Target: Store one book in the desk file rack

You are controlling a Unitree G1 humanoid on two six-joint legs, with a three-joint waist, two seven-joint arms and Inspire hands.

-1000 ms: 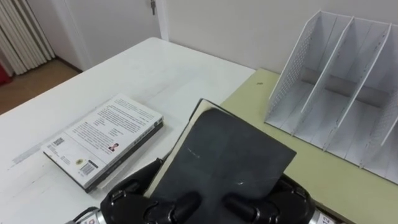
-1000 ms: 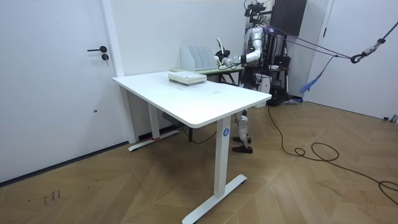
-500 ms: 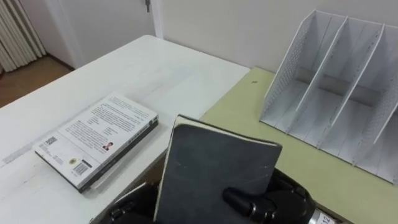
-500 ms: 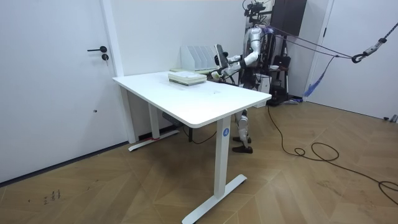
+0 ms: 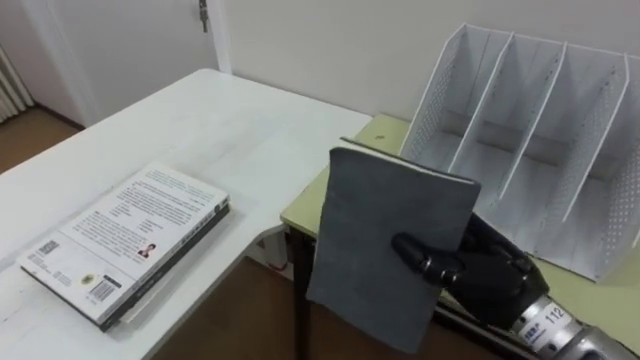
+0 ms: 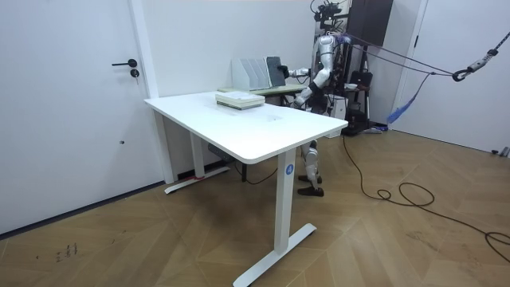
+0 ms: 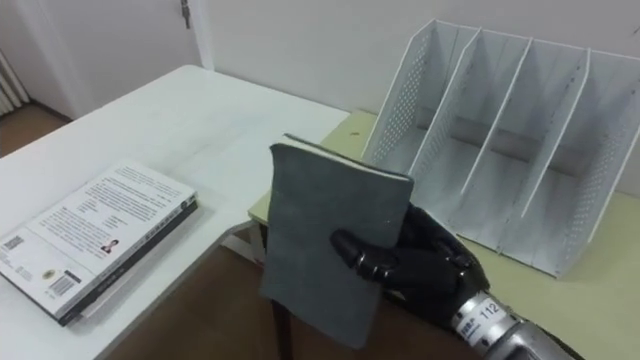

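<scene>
Above the green desk's near corner, the right hand, thumb and fingers curled round the dark book, holds it upright before the file rack; tilted, it may strike a divider.

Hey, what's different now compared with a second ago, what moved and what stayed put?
The dark book went from lying tilted low before the robot to standing upright, carried right toward the white file rack. Both hands held it before; now the right hand alone grips it. The printed book on the white table and the rack stayed put.
</scene>
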